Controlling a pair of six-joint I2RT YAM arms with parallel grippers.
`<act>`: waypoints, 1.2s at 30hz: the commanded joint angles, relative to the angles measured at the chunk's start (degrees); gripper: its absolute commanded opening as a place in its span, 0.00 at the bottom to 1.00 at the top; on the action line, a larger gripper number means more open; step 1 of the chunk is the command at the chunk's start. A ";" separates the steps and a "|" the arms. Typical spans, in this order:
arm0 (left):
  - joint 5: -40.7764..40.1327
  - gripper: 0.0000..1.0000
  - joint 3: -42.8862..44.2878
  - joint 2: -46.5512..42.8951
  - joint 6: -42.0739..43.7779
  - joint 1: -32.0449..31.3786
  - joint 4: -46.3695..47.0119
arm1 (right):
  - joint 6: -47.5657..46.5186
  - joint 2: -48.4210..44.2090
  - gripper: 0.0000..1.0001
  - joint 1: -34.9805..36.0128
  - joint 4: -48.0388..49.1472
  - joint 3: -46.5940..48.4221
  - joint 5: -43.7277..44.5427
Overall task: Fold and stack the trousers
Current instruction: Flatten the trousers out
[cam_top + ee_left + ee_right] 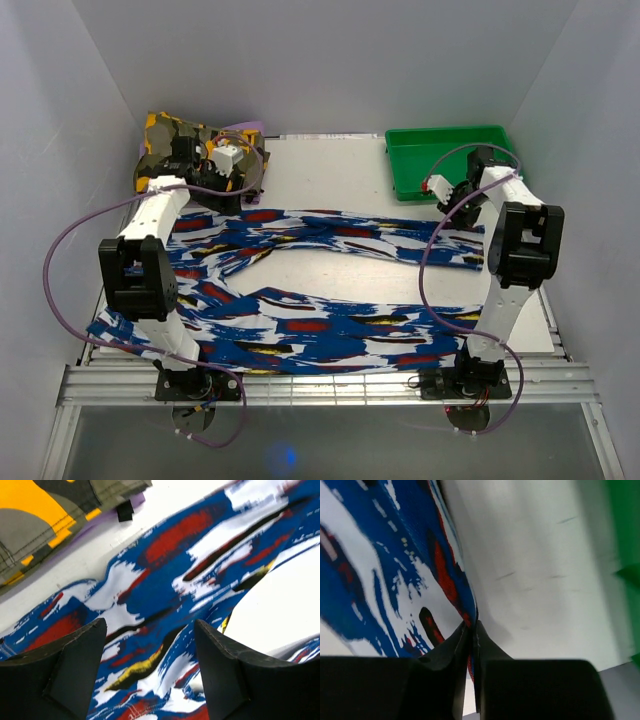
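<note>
The trousers [300, 330], royal blue with white, red, black and yellow streaks, lie spread flat across the table, with both legs running towards the right. My left gripper [232, 180] hovers over their far left part, beside the camouflage garment. In the left wrist view this gripper [150, 650] is open, its fingers [75, 665] apart, with the patterned cloth [165, 565] below and nothing between them. My right gripper [447, 203] is at the far right end of the upper leg. In the right wrist view it [472, 626] is shut on a raised edge of the trousers [385, 570].
A yellow, olive and black camouflage garment [175, 140] lies folded at the back left, on something purple [245, 128]. A green bin [450, 150] stands at the back right, close behind the right gripper. White walls enclose the table [330, 170] on three sides.
</note>
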 commanded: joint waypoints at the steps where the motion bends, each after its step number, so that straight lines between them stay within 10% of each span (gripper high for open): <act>1: 1.09 0.80 -4.70 -7.54 4.65 0.34 -1.42 | 6.06 6.19 0.08 -0.43 4.96 13.29 1.97; 5: 1.09 0.78 -8.93 -10.54 6.93 0.34 -1.77 | 11.25 12.70 0.08 -0.17 -1.88 26.58 -0.14; 9: 3.10 0.77 -12.19 -11.95 8.52 0.34 -1.51 | 15.48 14.31 0.62 0.54 -5.67 27.69 3.45; 11: 6.35 0.76 -12.46 -12.39 9.66 -0.01 -2.65 | 15.49 9.77 0.66 0.45 -5.33 23.92 2.76; 17: 6.54 0.69 -15.35 -11.52 12.66 -6.24 -3.53 | 10.66 -2.56 0.48 1.76 -0.15 4.41 -0.15; 28: 7.07 0.62 -19.12 -5.72 17.57 -12.23 -6.08 | 9.25 1.29 0.37 1.94 10.84 -9.05 8.90; 36: -1.81 0.17 -26.95 -4.30 25.65 -12.85 -7.57 | 3.54 -2.21 0.08 -1.39 9.88 -11.69 12.60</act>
